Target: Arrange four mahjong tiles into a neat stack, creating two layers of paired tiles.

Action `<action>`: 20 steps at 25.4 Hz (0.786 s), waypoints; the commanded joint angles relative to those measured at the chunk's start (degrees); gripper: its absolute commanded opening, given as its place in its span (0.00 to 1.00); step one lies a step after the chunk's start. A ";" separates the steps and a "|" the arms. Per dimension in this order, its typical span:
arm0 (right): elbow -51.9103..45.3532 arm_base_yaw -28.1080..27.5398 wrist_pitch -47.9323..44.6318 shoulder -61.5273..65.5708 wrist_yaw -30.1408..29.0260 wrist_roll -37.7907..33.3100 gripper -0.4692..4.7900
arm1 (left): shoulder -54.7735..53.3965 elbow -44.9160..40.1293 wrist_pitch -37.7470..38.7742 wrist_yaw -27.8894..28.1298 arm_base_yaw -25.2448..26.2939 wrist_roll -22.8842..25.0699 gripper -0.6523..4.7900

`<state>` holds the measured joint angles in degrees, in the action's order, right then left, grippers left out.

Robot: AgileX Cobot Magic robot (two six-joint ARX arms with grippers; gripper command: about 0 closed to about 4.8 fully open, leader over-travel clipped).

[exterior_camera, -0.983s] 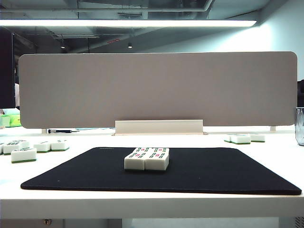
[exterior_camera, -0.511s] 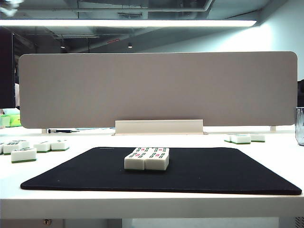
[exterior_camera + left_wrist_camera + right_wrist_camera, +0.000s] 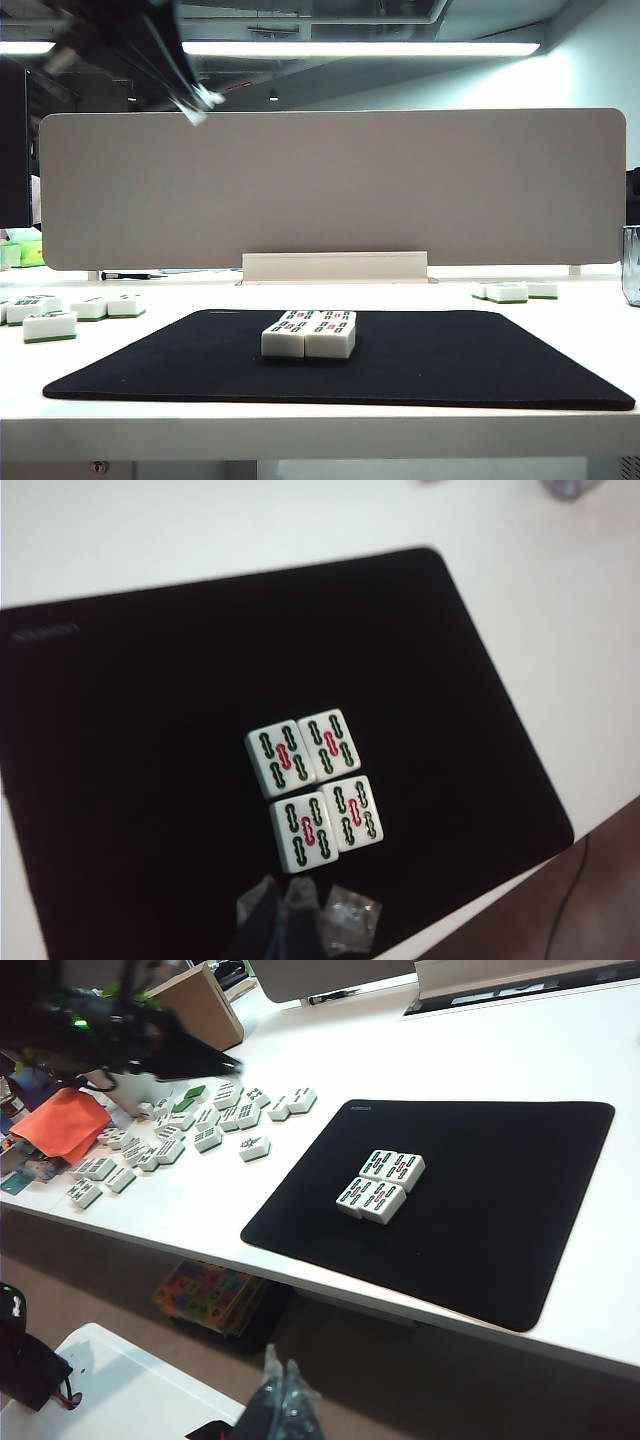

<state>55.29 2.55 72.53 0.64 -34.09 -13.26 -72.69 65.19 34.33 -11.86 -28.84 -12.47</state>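
Four tiles (image 3: 314,788) lie flat, face up, touching in a two-by-two on the mat (image 3: 130,780); no stack yet. They look hard, glossy, light, likely slippery: pinch across short sides. Left gripper (image 3: 300,912) hovers above, closed, empty. Right gripper (image 3: 280,1392) off-table, apparently closed, empty.

The left arm (image 3: 150,50) has swung into view.

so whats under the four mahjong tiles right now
The four mahjong tiles lie face up in one flat layer, two pairs, directly on the black mat. No tile lies under another. Their undersides are hidden, as is the white table beneath the mat.
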 commanded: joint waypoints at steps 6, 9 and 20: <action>0.15 0.04 -0.74 -0.66 0.07 0.28 0.09 | -11.32 8.26 5.29 0.94 -4.33 -0.02 0.11; 0.15 0.07 -0.74 -0.66 0.07 0.28 0.09 | -17.79 14.36 12.83 2.21 -5.57 -0.09 0.11; 0.13 0.04 -0.76 -0.66 0.09 0.28 0.09 | -31.93 26.08 21.49 1.46 -6.95 -4.48 0.30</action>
<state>55.24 2.55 72.51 0.67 -34.04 -13.17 -104.22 91.15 55.94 -9.89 -35.35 -16.47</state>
